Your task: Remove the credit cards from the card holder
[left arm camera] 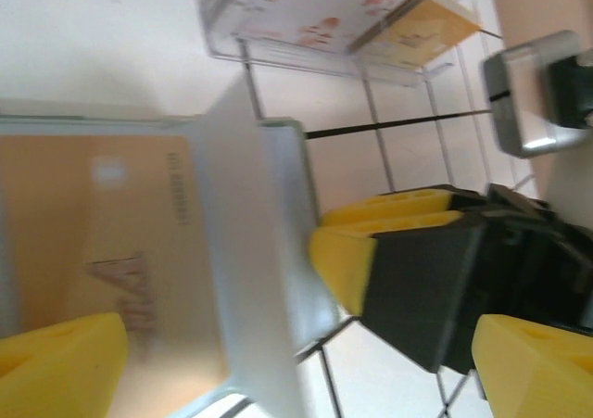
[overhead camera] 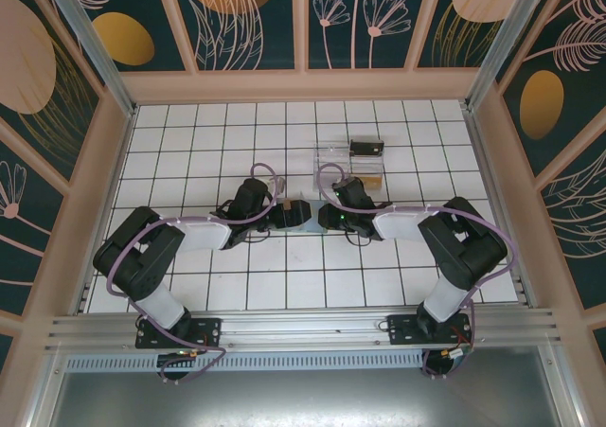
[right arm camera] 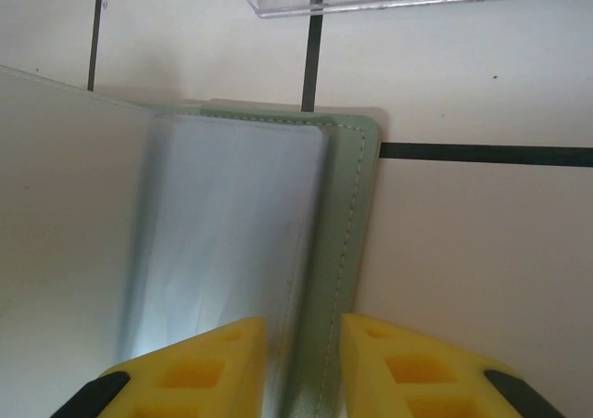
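Progress partial: cards (left arm camera: pixel 422 29) lie in the tray (left arm camera: pixel 227 29); one orange card (left arm camera: pixel 111 242) is judged left in the holder (right arm camera: pixel 352 233), mid-table, near of the tray. Holder edge is between the parted fingers of the right gripper (right arm camera: pixel 301 330); the left gripper (left arm camera: pixel 298 330) is spread wide, empty.

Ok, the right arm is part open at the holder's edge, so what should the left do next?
Probably lower the open left gripper onto the edge of the tan card and close. The right gripper is part open over the card holder's green edge, and the card lies inside under a clear sleeve.
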You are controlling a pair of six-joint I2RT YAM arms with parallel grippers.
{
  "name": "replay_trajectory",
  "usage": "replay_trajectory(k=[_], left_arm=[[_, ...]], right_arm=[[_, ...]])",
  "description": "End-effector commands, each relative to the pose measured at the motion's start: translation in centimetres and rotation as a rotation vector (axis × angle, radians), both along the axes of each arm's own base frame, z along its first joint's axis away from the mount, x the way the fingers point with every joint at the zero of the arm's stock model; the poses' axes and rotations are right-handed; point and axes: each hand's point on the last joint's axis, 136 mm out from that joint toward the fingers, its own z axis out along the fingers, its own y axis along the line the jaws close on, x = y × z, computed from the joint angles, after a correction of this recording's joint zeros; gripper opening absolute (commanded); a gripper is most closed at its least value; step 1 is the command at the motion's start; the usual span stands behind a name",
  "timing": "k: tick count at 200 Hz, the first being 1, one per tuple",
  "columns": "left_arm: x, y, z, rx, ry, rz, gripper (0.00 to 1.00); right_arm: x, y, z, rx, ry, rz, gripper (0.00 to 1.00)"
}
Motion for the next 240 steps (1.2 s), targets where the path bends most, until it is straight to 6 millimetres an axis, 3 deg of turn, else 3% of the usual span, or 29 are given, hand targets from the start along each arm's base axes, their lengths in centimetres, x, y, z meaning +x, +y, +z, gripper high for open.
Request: replay_trajectory(k=[1, 33, 59, 63, 87, 110, 136, 145, 150, 171, 204, 240], left_arm=[[-0.6, -1.6, 1.1, -0.089, 0.0, -0.063, 0.94], [-0.5, -1.9, 1.5, -0.102, -0.005, -0.069, 0.91], [-1.5, -4.1, 3.7, -0.222, -0.018, -0.146, 0.86], [-1.7, -4.4, 2.9, -0.218, 0.003, -0.159, 0.85], [-2.2, -6.1, 2.5, -0.21, 0.012, -0.187, 0.83], [-1.8, -5.6, 1.6, -0.16, 0.01, -0.153, 0.82], [-1.3, -4.7, 2.0, -0.109, -0.021, -0.122, 0.84], [-1.1, -4.2, 1.5, -0.079, -0.019, -0.104, 0.84], [-0.8, -3.8, 2.6, -0.082, -0.044, -0.089, 0.84], [0.1, -1.8, 2.6, -0.043, -0.055, -0.029, 0.81], [1.2, 1.6, 2.1, 0.091, -0.087, 0.059, 0.68], [2.1, 4.6, 0.7, 0.236, -0.106, 0.136, 0.22]], right_arm=[[-0.4, 0.3, -0.9, 0.009, 0.039, -0.001, 0.29], [-0.4, 0.1, -0.9, 0.011, 0.036, -0.011, 0.29], [-0.4, 0.0, -1.0, 0.018, 0.039, -0.013, 0.29], [-0.3, 0.0, -0.9, 0.02, 0.04, -0.013, 0.29], [-0.4, -0.1, -1.1, 0.03, 0.049, -0.019, 0.29], [-0.3, -0.6, -0.7, 0.045, 0.043, -0.038, 0.29], [-0.1, -1.0, -0.1, 0.056, 0.029, -0.046, 0.29], [-0.1, -1.2, 0.0, 0.056, 0.026, -0.051, 0.29], [0.0, -1.2, 0.1, 0.058, 0.023, -0.053, 0.29], [0.1, -1.5, 0.6, 0.065, 0.01, -0.067, 0.29], [0.4, -1.5, 2.2, 0.09, -0.029, -0.071, 0.29], [0.8, -0.4, 4.8, 0.156, -0.077, -0.045, 0.29]])
